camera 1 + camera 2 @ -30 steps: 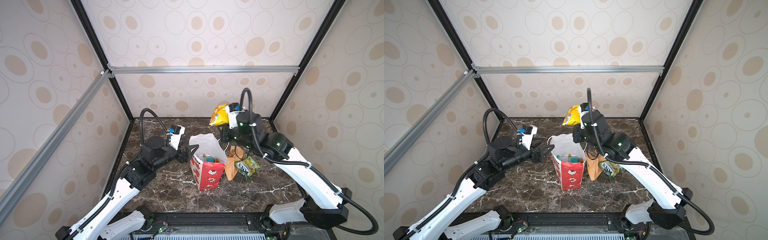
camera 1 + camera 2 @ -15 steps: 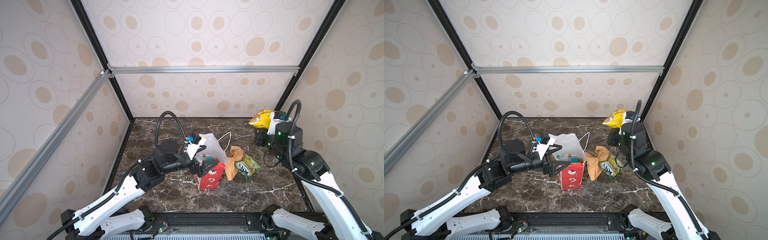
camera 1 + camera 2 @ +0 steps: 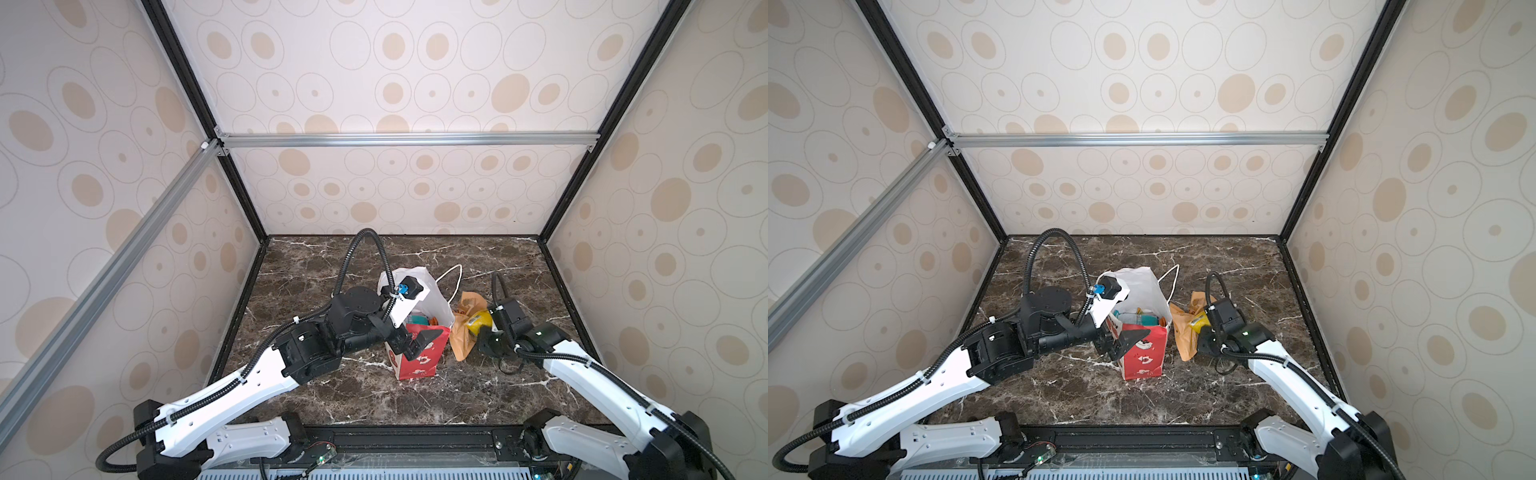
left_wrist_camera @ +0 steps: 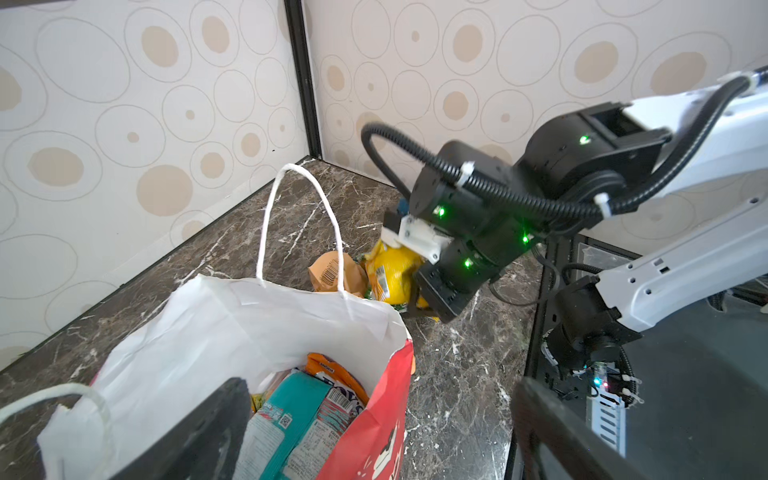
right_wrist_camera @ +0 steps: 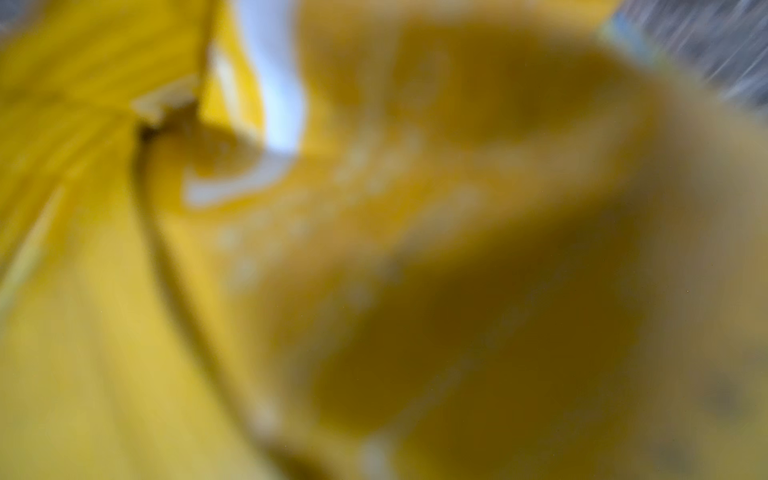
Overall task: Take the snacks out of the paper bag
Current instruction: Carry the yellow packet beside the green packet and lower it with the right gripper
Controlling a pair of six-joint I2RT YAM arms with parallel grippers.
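The paper bag (image 4: 374,415) stands upright mid-tabletop (image 3: 332,270). Your left fingers (image 4: 199,432) are spread across its near corner. One's over the opening and the other's outside past the side wall, so that wall runs between them. The snacks (image 4: 291,411) are piled in the bottom of the bag, just below the inner finger. Past the bag from there are your right fingers (image 4: 411,308), with a packet (image 4: 392,270) between them. It rests against the pouch (image 4: 332,274), which lies on the tabletop just beside the bag.

Beige oval-patterned walls (image 3: 415,62) and aluminium rails (image 3: 407,139) enclose a dark, white-veined marble floor (image 3: 311,266).
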